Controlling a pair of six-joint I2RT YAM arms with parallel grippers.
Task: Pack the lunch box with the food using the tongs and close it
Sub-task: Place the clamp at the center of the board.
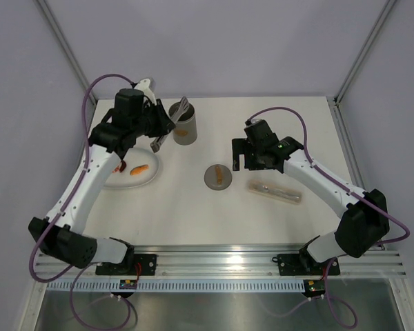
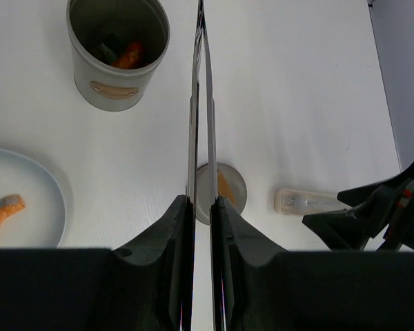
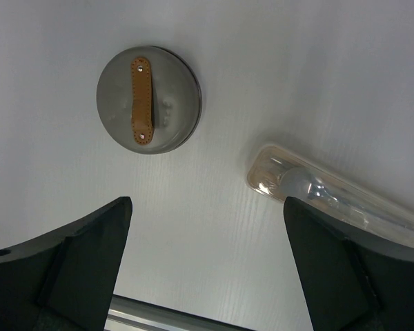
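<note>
My left gripper (image 1: 161, 132) is shut on the tongs (image 2: 194, 110), whose two thin silver arms run forward and nearly meet at their tips. In the top view the tongs (image 1: 181, 109) reach over the lunch box (image 1: 185, 125), a grey canister standing open. In the left wrist view the lunch box (image 2: 117, 58) has an orange piece of food (image 2: 130, 55) inside. More food (image 1: 139, 169) lies on the white plate (image 1: 148, 181). The grey lid (image 3: 149, 100) with its tan strap lies flat on the table. My right gripper (image 3: 207, 207) hangs open just right of the lid, holding nothing.
A flat tan packet in clear wrap (image 1: 274, 192) lies right of the lid (image 1: 218, 176), just this side of my right forearm. A red piece (image 1: 121, 166) sits on the plate's left side, partly under my left arm. Frame posts stand at the back corners.
</note>
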